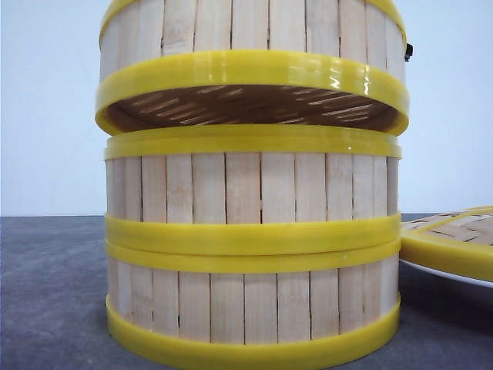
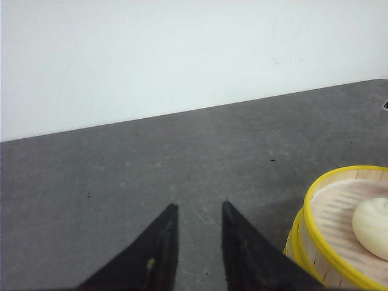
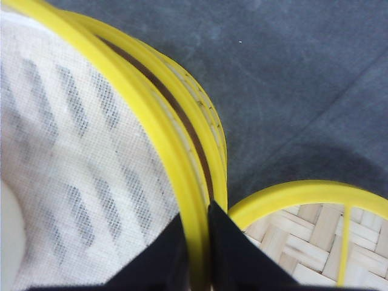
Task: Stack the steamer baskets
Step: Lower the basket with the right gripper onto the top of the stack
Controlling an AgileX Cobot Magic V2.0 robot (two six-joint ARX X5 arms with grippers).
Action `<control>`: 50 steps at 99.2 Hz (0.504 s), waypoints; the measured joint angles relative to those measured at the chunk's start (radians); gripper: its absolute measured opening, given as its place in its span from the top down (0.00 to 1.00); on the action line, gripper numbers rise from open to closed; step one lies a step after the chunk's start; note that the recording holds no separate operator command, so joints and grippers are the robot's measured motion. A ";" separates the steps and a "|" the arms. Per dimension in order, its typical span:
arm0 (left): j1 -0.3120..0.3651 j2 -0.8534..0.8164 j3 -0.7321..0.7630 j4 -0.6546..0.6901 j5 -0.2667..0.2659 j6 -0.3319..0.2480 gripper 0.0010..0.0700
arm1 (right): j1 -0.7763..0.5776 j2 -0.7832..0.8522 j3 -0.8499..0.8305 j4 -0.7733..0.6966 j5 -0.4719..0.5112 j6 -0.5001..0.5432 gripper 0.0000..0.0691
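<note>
Two steamer baskets stand stacked on the dark table, the lower one (image 1: pixel 254 304) under the middle one (image 1: pixel 254 189). A third basket (image 1: pixel 254 31) hangs just above them, slightly tilted, with a gap under its bottom rim. My right gripper (image 3: pixel 197 215) is shut on this basket's top yellow rim (image 3: pixel 151 115), one finger inside over the white cloth liner, the other outside. My left gripper (image 2: pixel 199 206) is open over bare table, empty, beside the baskets (image 2: pixel 330 242). A white bun (image 2: pixel 373 227) lies in the top basket.
A flat woven lid (image 1: pixel 454 239) with a yellow rim rests on a white plate (image 1: pixel 439 274) close to the right of the stack; it also shows under my right gripper as the lid (image 3: pixel 315 236). A pale wall rises behind the table.
</note>
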 joint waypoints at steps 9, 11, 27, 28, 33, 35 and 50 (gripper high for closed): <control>0.000 0.000 0.000 0.000 0.000 0.000 0.85 | 0.003 0.000 0.000 0.004 -0.001 0.000 0.97; 0.000 0.000 0.000 0.000 0.000 0.000 0.85 | 0.004 0.000 0.000 0.005 -0.001 0.000 0.97; 0.000 0.000 0.000 0.001 0.000 0.000 0.85 | 0.013 0.000 0.000 0.016 0.004 0.000 0.97; 0.000 0.000 0.000 0.001 0.000 0.000 0.85 | 0.014 0.000 0.000 0.017 0.004 0.000 0.97; 0.000 0.000 0.000 0.003 0.000 0.000 0.85 | 0.016 0.000 0.000 0.023 0.006 0.000 0.97; 0.000 0.000 0.000 0.004 0.000 0.000 0.85 | 0.017 0.000 0.000 0.025 0.006 -0.001 0.97; 0.000 0.000 0.000 0.004 0.000 0.000 0.85 | 0.020 0.000 -0.002 0.065 0.003 -0.010 0.97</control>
